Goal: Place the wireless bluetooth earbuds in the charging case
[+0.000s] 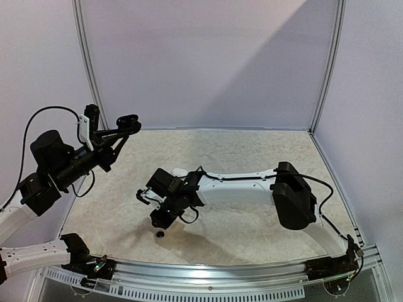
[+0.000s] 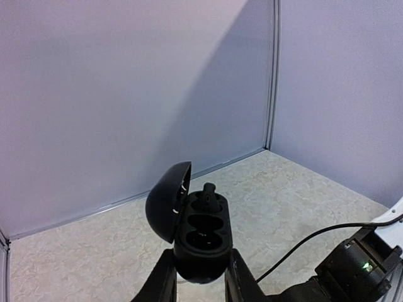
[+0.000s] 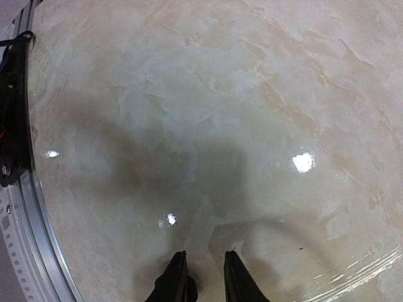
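at left, raised left tool [image 2: 198, 267] pinches open charging case [image 2: 203, 236]; right tool [image 3: 203, 261] low, outstretched, narrowly spread.

black pebble-shaped charging case [image 2: 200, 242] up in the air, lid flipped open to its left, one black earbud [image 2: 208, 196] poking out of the far slot, second tiny earbud [image 1: 160, 234], also black, lying loose on the table [image 1: 252, 157] near the front edge
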`<state>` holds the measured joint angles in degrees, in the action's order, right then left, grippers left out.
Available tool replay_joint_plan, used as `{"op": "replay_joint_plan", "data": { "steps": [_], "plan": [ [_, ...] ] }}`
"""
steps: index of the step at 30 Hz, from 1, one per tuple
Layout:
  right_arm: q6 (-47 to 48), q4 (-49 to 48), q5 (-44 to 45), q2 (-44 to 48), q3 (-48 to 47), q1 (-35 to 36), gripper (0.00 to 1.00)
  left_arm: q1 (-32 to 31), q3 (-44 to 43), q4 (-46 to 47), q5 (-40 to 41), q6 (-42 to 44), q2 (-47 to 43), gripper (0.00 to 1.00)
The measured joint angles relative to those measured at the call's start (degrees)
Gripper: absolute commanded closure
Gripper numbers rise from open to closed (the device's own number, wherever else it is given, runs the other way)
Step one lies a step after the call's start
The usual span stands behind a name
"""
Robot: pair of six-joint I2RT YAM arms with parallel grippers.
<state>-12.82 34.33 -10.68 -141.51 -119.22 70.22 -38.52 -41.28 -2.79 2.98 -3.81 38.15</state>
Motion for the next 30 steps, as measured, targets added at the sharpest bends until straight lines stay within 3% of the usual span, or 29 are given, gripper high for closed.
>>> {"op": "replay_joint_plan", "data": {
  "steps": [30],
  "plan": [
    [7.0, -1.7, -2.1, 5.3, 10.7, 1.5, 0.79, -0.5, 0.0, -1.2, -2.3, 0.2, 1.2, 1.00]
  ]
}}
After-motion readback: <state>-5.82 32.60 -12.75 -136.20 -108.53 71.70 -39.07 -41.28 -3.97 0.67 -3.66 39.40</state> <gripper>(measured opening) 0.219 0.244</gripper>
